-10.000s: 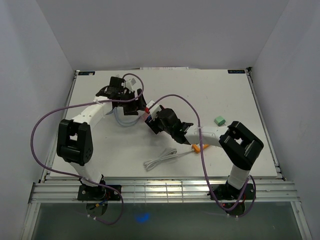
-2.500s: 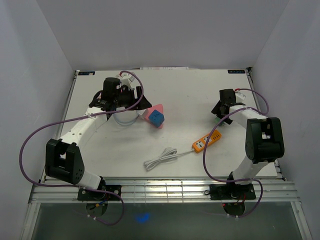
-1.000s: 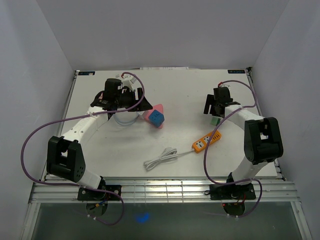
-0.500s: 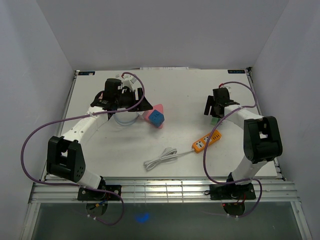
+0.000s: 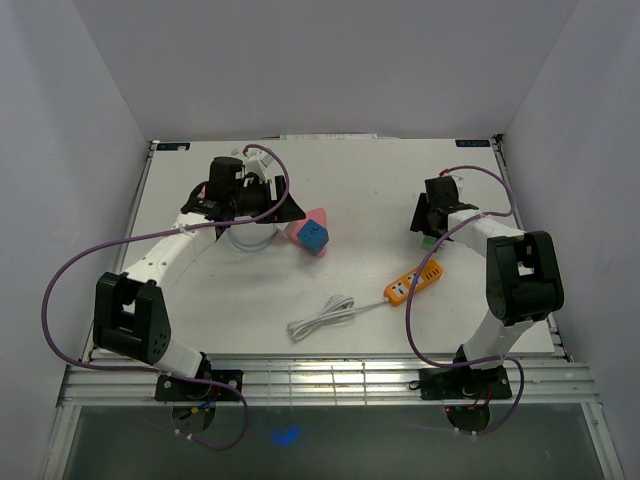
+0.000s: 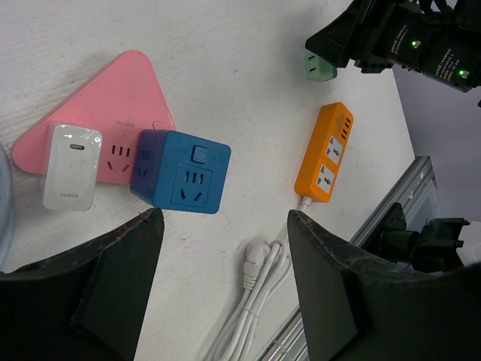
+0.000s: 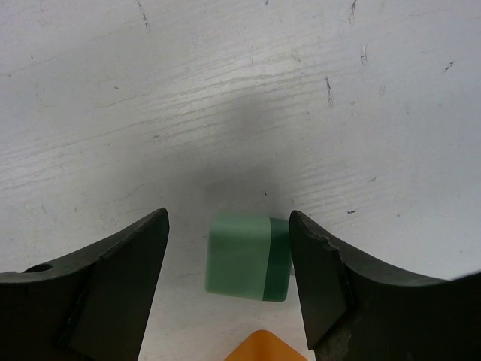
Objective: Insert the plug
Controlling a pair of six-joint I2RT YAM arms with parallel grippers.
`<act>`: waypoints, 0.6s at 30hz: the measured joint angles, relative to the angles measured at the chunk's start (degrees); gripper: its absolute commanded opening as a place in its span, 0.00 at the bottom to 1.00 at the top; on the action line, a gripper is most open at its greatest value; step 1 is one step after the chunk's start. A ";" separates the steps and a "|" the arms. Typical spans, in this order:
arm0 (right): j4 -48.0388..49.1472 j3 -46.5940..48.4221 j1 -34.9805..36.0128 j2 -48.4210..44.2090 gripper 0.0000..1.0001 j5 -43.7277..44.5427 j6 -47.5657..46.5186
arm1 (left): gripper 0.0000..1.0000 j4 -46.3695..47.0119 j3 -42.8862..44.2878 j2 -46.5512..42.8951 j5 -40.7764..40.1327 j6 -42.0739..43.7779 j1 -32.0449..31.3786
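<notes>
The plug is a small green block (image 7: 248, 256) lying on the white table, just beyond the end of an orange power strip (image 7: 263, 347). My right gripper (image 7: 227, 219) straddles it. Its right finger touches the plug's darker side, while a gap remains at the left finger, so the jaws stand open. From above, the right gripper (image 5: 429, 230) covers most of the plug (image 5: 430, 241) at the right of the table. My left gripper (image 6: 223, 218) hovers open and empty over a blue cube socket (image 6: 184, 174) and a pink triangular socket block (image 6: 124, 98).
The orange power strip (image 5: 415, 283) lies at an angle, its bundled white cord (image 5: 322, 317) toward the near edge. A white charger (image 6: 71, 165) sits plugged into the pink block. The blue cube (image 5: 312, 236) rests against the pink block (image 5: 318, 216). White walls enclose the table.
The right gripper's jaws are closing around the green plug, with the right finger now against it. The left arm has risen a little.
</notes>
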 measured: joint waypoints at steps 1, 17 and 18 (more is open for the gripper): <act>0.00 -0.02 0.00 0.00 0.69 -0.04 0.04 | 0.77 -0.02 0.00 0.00 -0.02 0.00 0.00; 0.17 -1.20 0.00 0.00 0.84 -0.79 0.26 | 0.79 -0.20 0.00 0.00 -0.09 0.02 0.00; 0.20 -1.38 0.00 -0.02 0.84 -0.74 0.26 | 0.78 -0.20 0.00 0.00 -0.11 0.04 0.00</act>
